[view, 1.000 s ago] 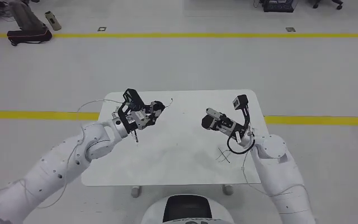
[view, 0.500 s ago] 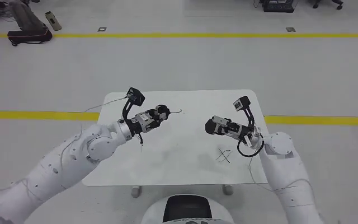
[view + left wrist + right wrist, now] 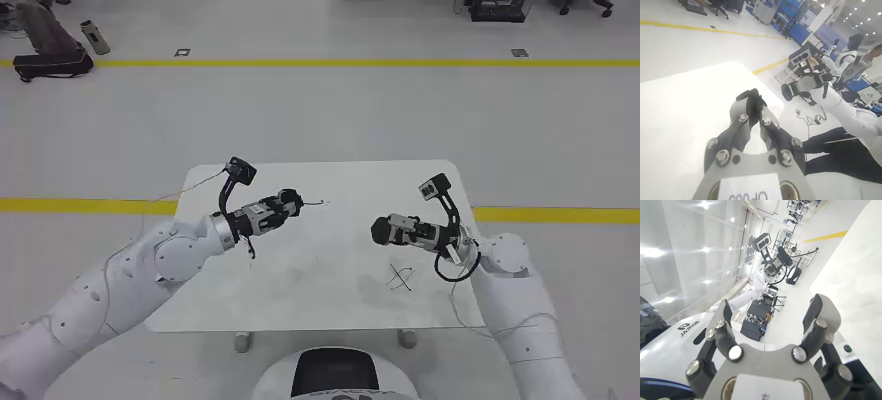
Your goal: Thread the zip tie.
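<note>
My left gripper (image 3: 293, 202) hovers over the left half of the white table (image 3: 330, 290), shut on a thin black zip tie (image 3: 314, 203) whose tail points toward the other arm. In the left wrist view the closed fingertips (image 3: 753, 98) pinch a black piece. My right gripper (image 3: 379, 230) hangs over the right half of the table, facing the left one with a gap between them. Its fingers (image 3: 726, 311) stand wide open around nothing. From the right wrist view the left arm (image 3: 772, 266) is seen farther off, with the zip tie (image 3: 804, 254) sticking out of it.
Two or three loose black zip ties (image 3: 400, 278) lie crossed on the table, toward the front from the right gripper. The table's rounded far corners lie well away from the left gripper. Yellow floor tape (image 3: 560, 214) runs behind the table.
The left gripper has carried the zip tie toward the table's middle, its tail now pointing at the right arm. The right gripper has swung slightly toward the front.
</note>
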Tool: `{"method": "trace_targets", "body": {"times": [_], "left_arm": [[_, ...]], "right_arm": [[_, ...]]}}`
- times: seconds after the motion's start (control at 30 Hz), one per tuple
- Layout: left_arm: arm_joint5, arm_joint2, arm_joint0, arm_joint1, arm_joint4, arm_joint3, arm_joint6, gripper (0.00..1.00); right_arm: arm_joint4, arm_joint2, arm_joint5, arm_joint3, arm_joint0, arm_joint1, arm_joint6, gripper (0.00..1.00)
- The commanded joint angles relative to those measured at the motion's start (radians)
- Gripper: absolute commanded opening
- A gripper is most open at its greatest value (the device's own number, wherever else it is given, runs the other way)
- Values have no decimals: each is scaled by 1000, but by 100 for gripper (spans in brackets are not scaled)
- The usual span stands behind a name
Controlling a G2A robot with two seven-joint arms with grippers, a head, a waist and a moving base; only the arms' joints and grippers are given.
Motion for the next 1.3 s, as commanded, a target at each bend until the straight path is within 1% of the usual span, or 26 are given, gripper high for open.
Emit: {"method": "trace_targets", "body": {"times": [0.0, 0.03, 0.1, 0.13, 0.23, 0.27, 0.3, 0.33, 0.4, 0.47, 0.53, 0.57, 0.6, 0.83, 0.9, 0.93, 0.97, 1.03, 1.1, 1.2, 1.27], "left_arm": [[0, 0, 0, 0, -2, 0, 0, 0], [0, 0, 0, 0, -2, 0, 0, 0], [8, 0, 8, -3, -31, 1, -14, 0], [0, 0, 13, -6, -70, 2, -25, 0], [0, -9, 25, -12, -248, -2, -95, 0], [0, -13, 26, -15, -307, -4, -136, 0], [0, -19, 26, -16, -347, -3, -162, 0], [0, -26, 29, -19, -384, 0, -176, 0], [0, -37, 38, -25, -470, 2, -223, 0], [0, -49, 47, -32, -523, 11, -254, 0], [0, -67, 58, -40, -585, 26, -284, 0], [0, -77, 59, -43, -591, 33, -292, 0], [0, -93, 52, -46, -546, 32, -278, 0], [3, -91, 54, -47, -548, 32, -278, 0], [11, -91, 68, -52, -606, 35, -278, 0], [19, -92, 71, -54, -646, 38, -297, 0], [24, -95, 71, -56, -695, 43, -335, 0], [21, -100, 76, -59, -776, 52, -384, 0], [10, -109, 81, -64, -875, 62, -435, 0], [16, -113, 85, -72, -967, 78, -504, 0], [33, -114, 84, -77, -1014, 88, -540, 0]], "right_arm": [[0, 0, 0, 0, 0, 0, 0, 100], [0, 0, 0, 0, 0, 0, 0, 100], [20, -6, 0, -7, -8, 0, -10, 100], [30, -8, 0, -5, -8, 1, 12, 100], [92, -1, 0, 19, 0, 5, 89, 100], [109, 0, 0, 32, 6, 7, 95, 100], [116, -4, 0, 36, 8, 9, 95, 100], [130, -15, 0, 38, 10, 12, 95, 100], [155, -28, 0, 43, 16, 22, 95, 100], [182, -40, 0, 50, 19, 31, 95, 100], [239, -59, 0, 63, 22, 41, 95, 100], [261, -70, 0, 72, 25, 46, 95, 100], [269, -73, 0, 83, 28, 50, 95, 100], [269, -73, 0, 83, 28, 50, 95, 100], [258, -84, 3, 66, 21, 49, 76, 100], [253, -88, 2, 63, 17, 49, 72, 100], [249, -91, 0, 66, 15, 50, 70, 100], [253, -95, 0, 74, 17, 51, 73, 100], [265, -98, 0, 84, 21, 51, 83, 100], [284, -103, 0, 98, 29, 50, 95, 100], [288, -108, 0, 104, 34, 49, 95, 100]]}}
